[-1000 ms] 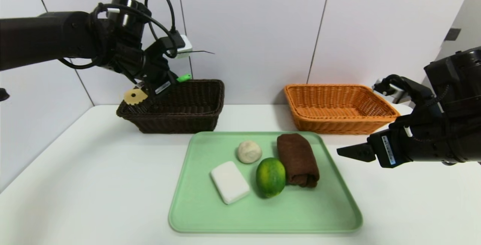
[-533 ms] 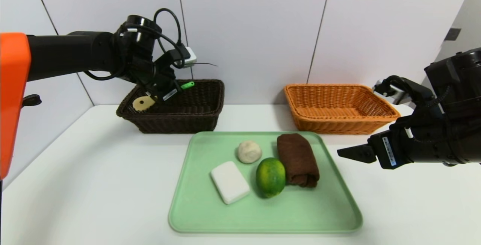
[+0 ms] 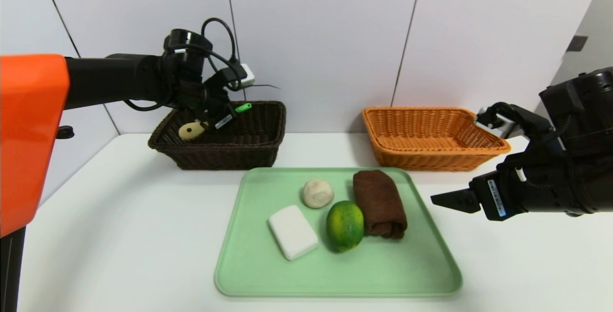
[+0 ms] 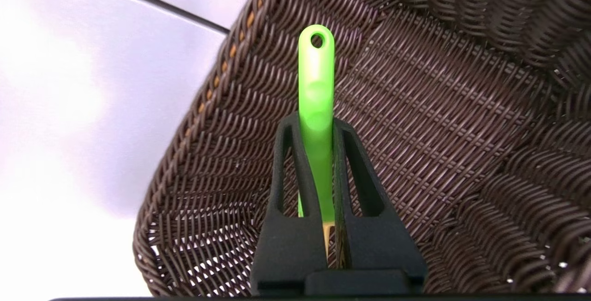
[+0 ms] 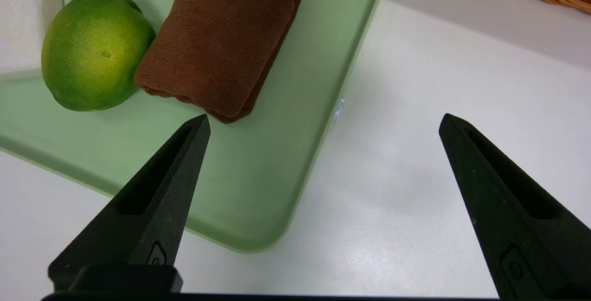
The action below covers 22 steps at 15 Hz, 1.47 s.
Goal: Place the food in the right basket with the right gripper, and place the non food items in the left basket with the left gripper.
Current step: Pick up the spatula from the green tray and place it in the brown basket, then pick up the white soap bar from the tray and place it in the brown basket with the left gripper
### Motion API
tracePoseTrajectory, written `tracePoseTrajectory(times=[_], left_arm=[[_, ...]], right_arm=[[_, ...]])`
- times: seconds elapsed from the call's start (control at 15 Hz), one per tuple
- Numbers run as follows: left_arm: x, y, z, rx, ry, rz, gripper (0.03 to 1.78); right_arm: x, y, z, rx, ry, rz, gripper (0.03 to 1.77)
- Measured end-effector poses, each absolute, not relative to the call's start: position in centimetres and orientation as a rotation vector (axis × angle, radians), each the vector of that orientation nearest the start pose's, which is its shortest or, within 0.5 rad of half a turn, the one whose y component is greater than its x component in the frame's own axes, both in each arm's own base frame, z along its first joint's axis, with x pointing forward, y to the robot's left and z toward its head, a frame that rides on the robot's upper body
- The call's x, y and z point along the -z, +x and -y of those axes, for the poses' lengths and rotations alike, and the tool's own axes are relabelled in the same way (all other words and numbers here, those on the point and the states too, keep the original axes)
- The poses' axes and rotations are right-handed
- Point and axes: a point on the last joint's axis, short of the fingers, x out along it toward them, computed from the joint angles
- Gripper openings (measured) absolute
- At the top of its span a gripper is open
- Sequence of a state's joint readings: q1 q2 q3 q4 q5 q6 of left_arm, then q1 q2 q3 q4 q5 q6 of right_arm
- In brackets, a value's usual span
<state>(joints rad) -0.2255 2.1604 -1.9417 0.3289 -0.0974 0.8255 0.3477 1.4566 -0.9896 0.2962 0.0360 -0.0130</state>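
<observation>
Two baskets stand at the back of the desk [image 3: 119, 235]; the left gripper [image 3: 210, 119], clamped on a green-handled brush [image 4: 316, 121], hangs inside the dark left basket [image 3: 254, 151], the handle's long axis pointing mostly right from the gripper, slightly toward the back. The right gripper [image 5: 323, 123], spread wide, hovers beside the tray [image 3: 431, 273].

A green-handled brush [image 3: 210, 121] with a cream head is hanging inside the dark basket [image 3: 249, 147], upper left. A lime [image 3: 345, 226], bun [image 3: 318, 193], white block [image 3: 292, 231] and brown towel [image 3: 380, 203] are lying on the centre tray; the orange basket [image 3: 431, 156] is sitting upper right.
</observation>
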Motion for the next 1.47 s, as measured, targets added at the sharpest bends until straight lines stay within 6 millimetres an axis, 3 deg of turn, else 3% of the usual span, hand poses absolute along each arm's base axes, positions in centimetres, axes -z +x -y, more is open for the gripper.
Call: tracePoseTrajectory(times=[0.47,0.53,0.73,0.93,1.13,1.47], left_arm=[[-21.7,44.2,9.9,0.493,0.836,-0.404,0.12],[-21.5,44.2,9.9,0.493,0.835,-0.407,0.21],[-21.5,44.4,9.8,0.486,0.831,-0.399,0.7],[-21.9,44.5,9.9,0.465,0.801,-0.374,1.01],[-22.9,44.0,9.8,0.433,0.692,-0.373,1.25],[-26.4,41.6,9.3,0.368,0.447,-0.373,1.46]], right_arm=[[-21.6,21.4,-7.8,-0.37,-0.132,-0.755,1.71],[-21.6,21.3,-7.8,-0.37,-0.132,-0.756,1.71],[-21.5,21.3,-7.8,-0.371,-0.132,-0.76,1.71],[-21.5,21.3,-7.8,-0.37,-0.131,-0.758,1.71],[-21.7,21.2,-7.8,-0.37,-0.13,-0.75,1.71],[-22.6,21.0,-7.7,-0.371,-0.124,-0.714,1.71]])
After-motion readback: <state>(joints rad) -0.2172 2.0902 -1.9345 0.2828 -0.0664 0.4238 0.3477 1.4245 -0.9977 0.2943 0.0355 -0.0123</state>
